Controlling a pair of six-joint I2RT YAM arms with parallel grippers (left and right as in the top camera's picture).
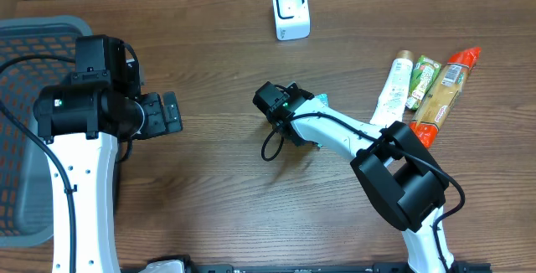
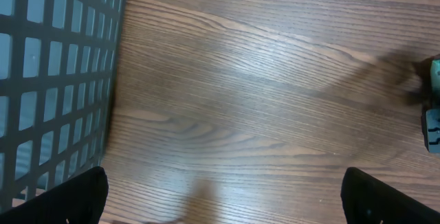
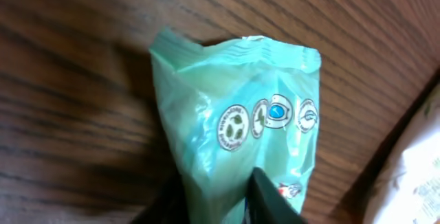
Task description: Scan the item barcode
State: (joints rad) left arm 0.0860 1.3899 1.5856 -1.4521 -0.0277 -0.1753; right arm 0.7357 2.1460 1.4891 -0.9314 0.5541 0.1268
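**R pincer on mint pouch, mid-table**

Grey plastic lattice basket (image 1: 25, 38) sits far left; my left arm hides most of its inside, can't tell contents. Left gripper (image 2: 227, 196) is spread wide over bare wood-grain table (image 1: 209, 55). Right gripper (image 3: 227, 207) is narrowed, pinching the mint-green pouch (image 3: 240, 114): thin crinkly film, crimped top edge, round printed icons. It's mid-table, between me and the white scanner (image 1: 291, 11).

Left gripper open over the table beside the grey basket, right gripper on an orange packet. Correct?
Not orange: the right wrist view shows the right gripper shut on a mint-green packet. The rest holds: left gripper open over the table beside the grey basket.
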